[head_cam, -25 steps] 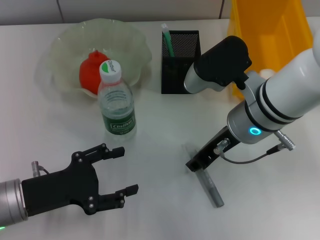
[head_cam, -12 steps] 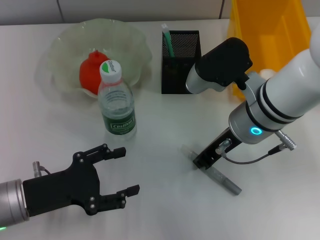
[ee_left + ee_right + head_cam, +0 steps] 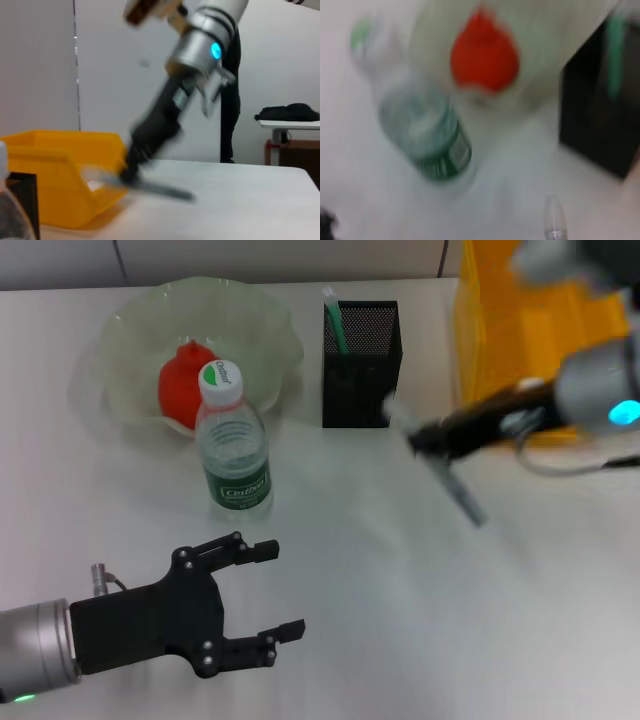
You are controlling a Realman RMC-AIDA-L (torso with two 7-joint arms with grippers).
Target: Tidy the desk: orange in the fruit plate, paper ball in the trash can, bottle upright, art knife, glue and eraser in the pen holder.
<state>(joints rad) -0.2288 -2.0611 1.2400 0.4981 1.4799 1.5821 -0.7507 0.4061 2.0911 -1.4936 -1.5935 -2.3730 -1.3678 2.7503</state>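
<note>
My right gripper (image 3: 425,437) is shut on the grey art knife (image 3: 455,485) and holds it in the air just right of the black mesh pen holder (image 3: 362,365). The knife's tip (image 3: 554,220) shows in the right wrist view. A green-and-white stick (image 3: 335,320) stands in the holder. The orange (image 3: 180,390) lies in the pale-green fruit plate (image 3: 130,310). In front of the plate the bottle (image 3: 233,445) stands upright. My left gripper (image 3: 278,590) rests open at the near left, holding nothing. I cannot make out the eraser or the paper ball.
The yellow trash can (image 3: 520,330) stands at the far right, right of the pen holder and behind my right arm. The white table (image 3: 400,620) stretches bare from the bottle to the right edge.
My right gripper has lifted the art knife off the table and swung it up and back toward the pen holder. The left gripper has edged slightly right.
</note>
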